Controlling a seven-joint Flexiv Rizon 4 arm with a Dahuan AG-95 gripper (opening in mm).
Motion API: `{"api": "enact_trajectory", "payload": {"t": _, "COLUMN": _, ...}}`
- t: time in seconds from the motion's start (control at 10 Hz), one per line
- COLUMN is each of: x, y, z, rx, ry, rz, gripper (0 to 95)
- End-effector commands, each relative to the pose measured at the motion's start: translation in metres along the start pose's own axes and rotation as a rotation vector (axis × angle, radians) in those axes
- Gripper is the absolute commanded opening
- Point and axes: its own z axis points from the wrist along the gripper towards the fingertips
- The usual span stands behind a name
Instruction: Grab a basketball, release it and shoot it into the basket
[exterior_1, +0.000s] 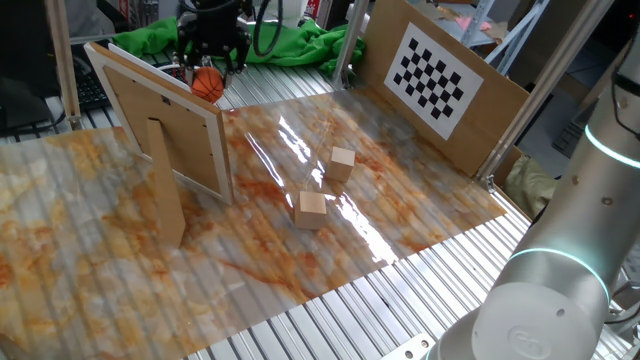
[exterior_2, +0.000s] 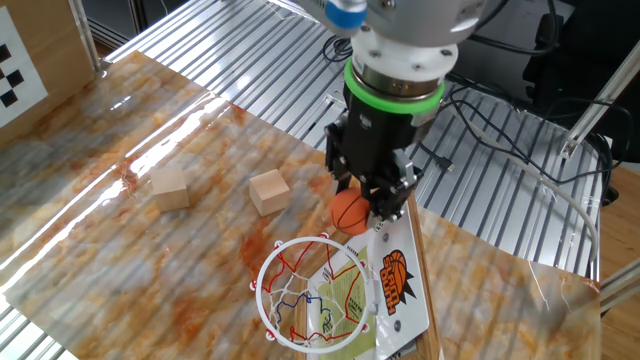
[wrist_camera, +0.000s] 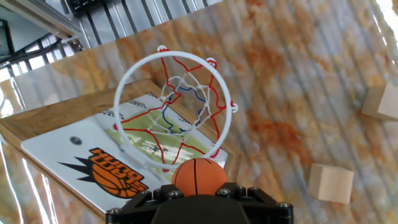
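The basketball (exterior_2: 350, 213) is a small orange ball with dark seams. My gripper (exterior_2: 358, 200) is shut on it and holds it in the air just behind and above the basket. The basket (exterior_2: 259, 290) is a ring hoop with red and white netting, fixed to an upright wood-framed panel (exterior_2: 400, 285) with a basketball logo. In the hand view the ball (wrist_camera: 199, 176) sits between my jaw blocks, with the hoop (wrist_camera: 177, 55) directly ahead and below. In one fixed view the ball (exterior_1: 208, 85) shows above the panel's back (exterior_1: 170, 125); the hoop is hidden there.
Two tan wooden cubes (exterior_2: 170, 190) (exterior_2: 269, 192) lie on the marbled mat beyond the hoop, also in one fixed view (exterior_1: 342, 162) (exterior_1: 312, 210). A brown checkerboard board (exterior_1: 435, 75) stands at the mat's far edge. Ribbed metal table surrounds the mat.
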Motion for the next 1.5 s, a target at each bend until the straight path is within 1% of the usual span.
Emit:
{"api": "enact_trajectory", "payload": {"t": 0.1, "x": -0.0018, "y": 0.0019, "z": -0.0008, "rx": -0.013, "ry": 0.0, "rz": -0.018, "gripper": 0.0}}
{"api": "enact_trajectory", "payload": {"t": 0.2, "x": -0.0018, "y": 0.0019, "z": -0.0008, "rx": -0.034, "ry": -0.007, "rz": -0.041, "gripper": 0.0}}
{"api": "enact_trajectory", "payload": {"t": 0.3, "x": -0.0018, "y": 0.0019, "z": -0.0008, "rx": -0.032, "ry": -0.022, "rz": -0.061, "gripper": 0.0}}
{"api": "enact_trajectory", "payload": {"t": 0.4, "x": -0.0018, "y": 0.0019, "z": -0.0008, "rx": -0.023, "ry": -0.028, "rz": -0.086, "gripper": 0.0}}
{"api": "enact_trajectory", "payload": {"t": 0.5, "x": -0.0018, "y": 0.0019, "z": -0.0008, "rx": -0.022, "ry": -0.028, "rz": -0.118, "gripper": 0.0}}
{"api": "enact_trajectory", "payload": {"t": 0.6, "x": -0.0018, "y": 0.0019, "z": -0.0008, "rx": -0.026, "ry": -0.028, "rz": -0.126, "gripper": 0.0}}
{"api": "enact_trajectory", "payload": {"t": 0.8, "x": -0.0018, "y": 0.0019, "z": -0.0008, "rx": -0.031, "ry": -0.044, "rz": -0.151, "gripper": 0.0}}
{"api": "enact_trajectory", "payload": {"t": 0.9, "x": -0.0018, "y": 0.0019, "z": -0.0008, "rx": -0.036, "ry": -0.045, "rz": -0.154, "gripper": 0.0}}
{"api": "enact_trajectory", "payload": {"t": 1.1, "x": -0.0018, "y": 0.0019, "z": -0.0008, "rx": -0.037, "ry": -0.035, "rz": -0.15, "gripper": 0.0}}
{"api": "enact_trajectory", "payload": {"t": 1.2, "x": -0.0018, "y": 0.0019, "z": -0.0008, "rx": -0.044, "ry": -0.03, "rz": -0.143, "gripper": 0.0}}
{"api": "enact_trajectory", "payload": {"t": 1.3, "x": -0.0018, "y": 0.0019, "z": -0.0008, "rx": -0.057, "ry": -0.025, "rz": -0.129, "gripper": 0.0}}
{"api": "enact_trajectory", "payload": {"t": 1.4, "x": -0.0018, "y": 0.0019, "z": -0.0008, "rx": -0.08, "ry": -0.02, "rz": -0.105, "gripper": 0.0}}
{"api": "enact_trajectory", "payload": {"t": 1.5, "x": -0.0035, "y": 0.0051, "z": 0.0014, "rx": -0.074, "ry": -0.022, "rz": -0.104, "gripper": 0.0}}
